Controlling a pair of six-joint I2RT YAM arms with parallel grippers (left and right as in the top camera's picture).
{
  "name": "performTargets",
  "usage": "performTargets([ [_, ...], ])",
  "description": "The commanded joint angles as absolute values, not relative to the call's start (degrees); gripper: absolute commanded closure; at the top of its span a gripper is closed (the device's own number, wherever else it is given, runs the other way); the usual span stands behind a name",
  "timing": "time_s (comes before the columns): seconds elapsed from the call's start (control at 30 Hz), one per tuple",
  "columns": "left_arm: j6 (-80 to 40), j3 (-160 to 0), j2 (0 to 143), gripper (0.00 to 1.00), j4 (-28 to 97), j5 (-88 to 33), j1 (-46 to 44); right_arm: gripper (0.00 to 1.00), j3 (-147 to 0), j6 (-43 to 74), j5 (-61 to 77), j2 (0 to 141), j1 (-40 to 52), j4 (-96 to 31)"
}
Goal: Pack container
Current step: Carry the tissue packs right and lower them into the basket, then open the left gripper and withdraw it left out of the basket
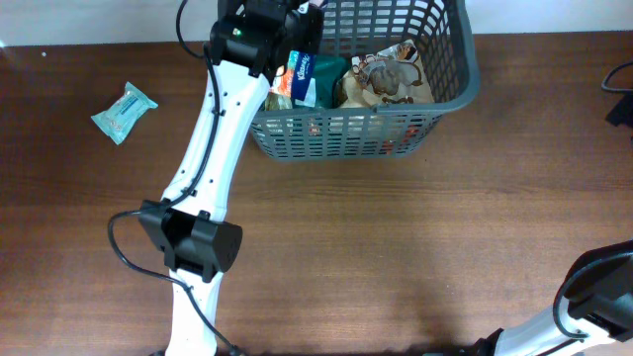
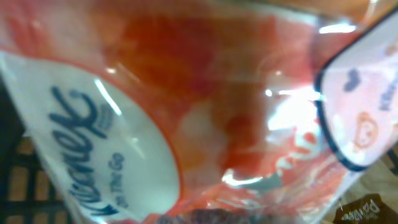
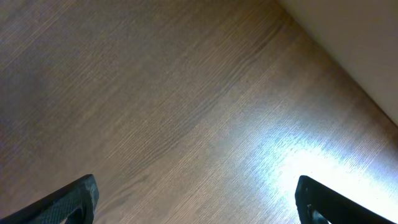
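The dark grey lattice basket (image 1: 450,94) stands at the back of the table. My left gripper (image 1: 293,42) reaches over its left end. The left wrist view is filled by an orange-and-white tissue packet (image 2: 205,106) right against the camera; the jaws look shut on its edge (image 2: 205,219). The packet (image 1: 283,83) hangs above the basket. My right gripper (image 3: 196,199) is open and empty over bare wood.
In the basket lie a blue tissue packet (image 1: 318,77) and a brown patterned packet (image 1: 391,77). A light blue packet (image 1: 125,111) lies on the table at the left. The right arm's base (image 1: 593,297) is at the front right corner.
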State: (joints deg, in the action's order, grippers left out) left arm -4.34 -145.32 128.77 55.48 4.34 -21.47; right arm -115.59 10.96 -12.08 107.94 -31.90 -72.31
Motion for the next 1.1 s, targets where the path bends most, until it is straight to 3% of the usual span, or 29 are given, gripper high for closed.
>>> performTargets([
  [0.0,-5.1,-146.3,130.0,0.98,56.7,2.3,-21.9,0.01,-115.5,11.4,-12.0,107.2,-31.9,-72.2],
  [0.7,-5.1,-146.1,131.3,0.98,65.5,2.3,-23.9,0.01,-115.5,11.4,-12.0,107.2,-31.9,-72.2],
  [0.73,-5.1,-146.1,131.3,0.97,65.5,2.3,-23.9,0.01,-115.5,11.4,-12.0,107.2,-31.9,-72.2],
  [0.8,-5.1,-146.1,131.3,0.85,65.5,2.3,-23.9,0.01,-115.5,11.4,-12.0,107.2,-31.9,-72.2],
  [1.07,-5.1,-146.1,131.3,0.79,65.4,2.3,-23.9,0.01,-115.5,11.4,-12.0,107.2,-31.9,-72.2],
])
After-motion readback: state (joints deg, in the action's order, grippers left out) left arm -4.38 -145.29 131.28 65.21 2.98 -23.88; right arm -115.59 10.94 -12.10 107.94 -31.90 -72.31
